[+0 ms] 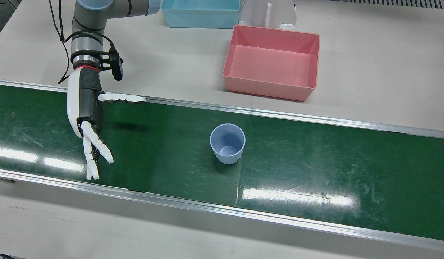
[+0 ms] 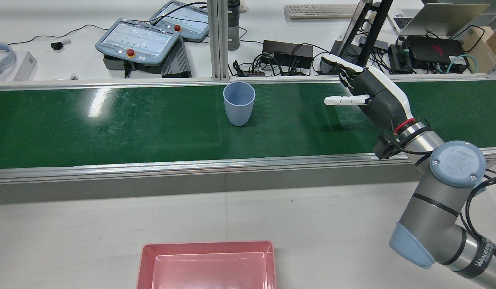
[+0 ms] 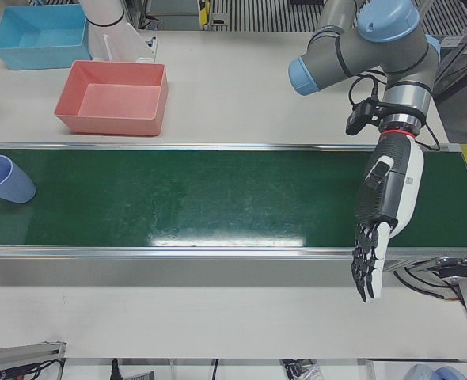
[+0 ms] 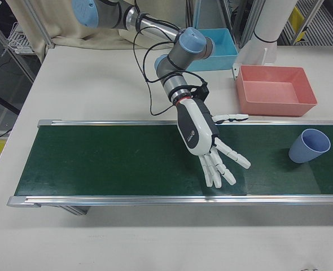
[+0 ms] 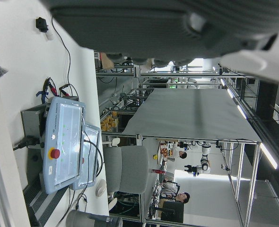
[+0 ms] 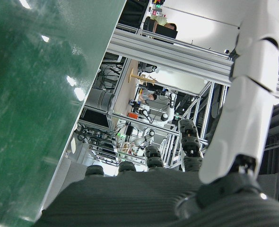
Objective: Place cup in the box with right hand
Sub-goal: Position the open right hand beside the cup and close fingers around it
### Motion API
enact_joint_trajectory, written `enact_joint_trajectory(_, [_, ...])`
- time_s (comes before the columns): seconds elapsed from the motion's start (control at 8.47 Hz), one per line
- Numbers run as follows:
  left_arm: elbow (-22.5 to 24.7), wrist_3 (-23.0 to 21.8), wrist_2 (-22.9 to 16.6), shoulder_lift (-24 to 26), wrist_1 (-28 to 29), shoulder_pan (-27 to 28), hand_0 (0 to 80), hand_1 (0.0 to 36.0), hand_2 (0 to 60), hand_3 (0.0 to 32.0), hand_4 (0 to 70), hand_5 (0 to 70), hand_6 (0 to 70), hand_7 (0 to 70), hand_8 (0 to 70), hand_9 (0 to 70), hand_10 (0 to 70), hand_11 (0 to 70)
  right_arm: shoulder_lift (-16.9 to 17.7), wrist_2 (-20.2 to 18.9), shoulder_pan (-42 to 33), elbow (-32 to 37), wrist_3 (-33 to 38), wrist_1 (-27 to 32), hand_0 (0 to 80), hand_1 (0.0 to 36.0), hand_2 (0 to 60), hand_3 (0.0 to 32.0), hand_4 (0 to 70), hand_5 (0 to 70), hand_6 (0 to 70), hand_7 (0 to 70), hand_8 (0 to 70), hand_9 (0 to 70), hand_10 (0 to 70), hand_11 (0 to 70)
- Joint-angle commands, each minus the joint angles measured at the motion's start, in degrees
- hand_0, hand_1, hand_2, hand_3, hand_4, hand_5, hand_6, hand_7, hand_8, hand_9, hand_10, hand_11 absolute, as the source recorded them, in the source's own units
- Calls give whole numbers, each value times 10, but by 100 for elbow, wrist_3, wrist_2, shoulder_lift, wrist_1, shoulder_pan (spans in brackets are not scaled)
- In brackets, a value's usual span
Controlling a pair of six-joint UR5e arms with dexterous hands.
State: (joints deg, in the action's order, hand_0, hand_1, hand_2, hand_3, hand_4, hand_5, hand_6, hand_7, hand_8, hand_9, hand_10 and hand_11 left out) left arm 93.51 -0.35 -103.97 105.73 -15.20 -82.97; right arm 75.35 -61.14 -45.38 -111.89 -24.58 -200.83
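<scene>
A pale blue cup [image 1: 227,143] [image 2: 239,103] [image 4: 308,145] stands upright and empty on the green conveyor belt [image 1: 315,162], near its middle. The pink box [image 1: 268,66] [image 2: 207,265] [image 4: 275,90] sits empty on the white table, on the robot's side of the belt. My right hand [image 1: 87,118] [image 2: 368,94] [image 4: 203,138] hovers open over the belt, fingers spread and thumb pointing towards the cup, well to one side of it and holding nothing. My left hand [image 3: 384,214] hangs open over the belt's far end, fingers straight, far from the cup [image 3: 4,179].
A light blue box [image 1: 200,12] [image 3: 36,36] stands behind the pink one, beside a white pedestal [image 1: 268,14]. Metal rails edge the belt on both sides. Beyond the belt in the rear view lie teach pendants [image 2: 139,42], cables and a keyboard.
</scene>
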Motion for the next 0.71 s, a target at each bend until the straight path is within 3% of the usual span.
enact_joint_trajectory(0.0, [0, 0, 0, 0, 0, 0, 0, 0, 0, 0, 0, 0, 0, 0, 0, 0, 0, 0, -2, -3, 12, 0, 6, 0, 500, 201, 76, 0, 0, 47, 39, 120, 0, 26, 0, 0])
enact_joint_trajectory(0.59, [0, -9, 0, 0, 0, 0, 0, 0, 0, 0, 0, 0, 0, 0, 0, 0, 0, 0, 7, -3, 12, 44, -3, 0, 502, 204, 78, 0, 0, 48, 39, 122, 0, 25, 0, 0])
